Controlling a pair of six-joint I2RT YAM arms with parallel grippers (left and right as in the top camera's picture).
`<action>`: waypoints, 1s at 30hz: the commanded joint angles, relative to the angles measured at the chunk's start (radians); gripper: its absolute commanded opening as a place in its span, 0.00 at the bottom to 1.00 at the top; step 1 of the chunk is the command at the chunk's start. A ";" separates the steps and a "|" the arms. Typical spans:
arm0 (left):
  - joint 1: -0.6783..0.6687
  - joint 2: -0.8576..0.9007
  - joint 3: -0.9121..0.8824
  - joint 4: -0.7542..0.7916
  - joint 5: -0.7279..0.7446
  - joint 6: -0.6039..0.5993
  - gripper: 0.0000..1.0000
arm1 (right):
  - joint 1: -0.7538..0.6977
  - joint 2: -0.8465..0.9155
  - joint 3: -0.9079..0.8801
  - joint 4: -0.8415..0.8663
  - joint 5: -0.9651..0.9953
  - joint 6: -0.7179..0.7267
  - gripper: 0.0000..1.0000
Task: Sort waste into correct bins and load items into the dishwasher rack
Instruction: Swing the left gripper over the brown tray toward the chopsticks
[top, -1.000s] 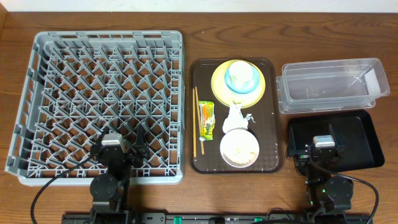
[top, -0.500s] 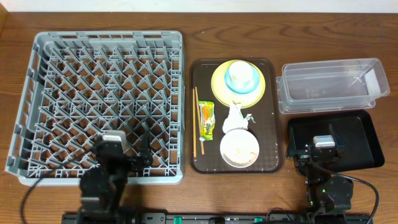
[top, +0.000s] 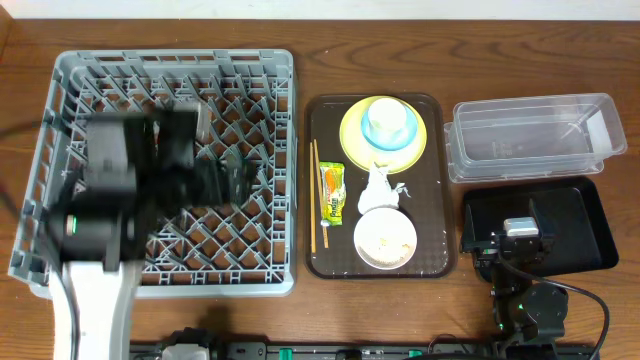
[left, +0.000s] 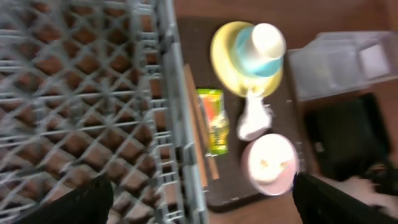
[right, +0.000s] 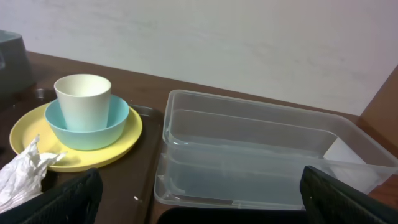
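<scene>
On the brown serving tray, a small white cup (top: 389, 115) stands in a light blue bowl (top: 372, 131) on a yellow plate (top: 352, 135). In front of them lie a crumpled white tissue (top: 379, 188), a green-and-orange wrapper (top: 333, 192), wooden chopsticks (top: 317, 195) and a white bowl (top: 385, 240) holding rice scraps. My left gripper (top: 225, 178), blurred, hangs open and empty above the grey dishwasher rack (top: 60, 120). Its wrist view shows the wrapper (left: 211, 119) and the white bowl (left: 270, 163) below. My right gripper (top: 510, 222) rests open over the black tray (top: 575, 225), facing the clear tub (right: 267, 155).
The brown serving tray (top: 437, 215) lies between the rack and the two bins. The clear tub (top: 535, 135) sits at the back right with the black tray in front of it. The rack's right wall (left: 171, 106) runs close beside the chopsticks (left: 200, 140).
My left arm has lifted from the rack's front edge and swung up over its middle, its camera now looking down at the serving tray. The right arm has not moved.
</scene>
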 joint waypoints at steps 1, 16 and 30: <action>0.003 0.081 0.048 -0.010 0.167 -0.082 0.93 | 0.006 -0.005 -0.002 -0.003 0.010 0.018 0.99; -0.295 0.170 0.044 -0.028 -0.219 -0.303 0.29 | 0.006 -0.005 -0.002 -0.003 0.010 0.018 0.99; -0.763 0.293 -0.011 -0.026 -0.599 -0.545 0.36 | 0.006 -0.005 -0.002 -0.003 0.010 0.018 0.99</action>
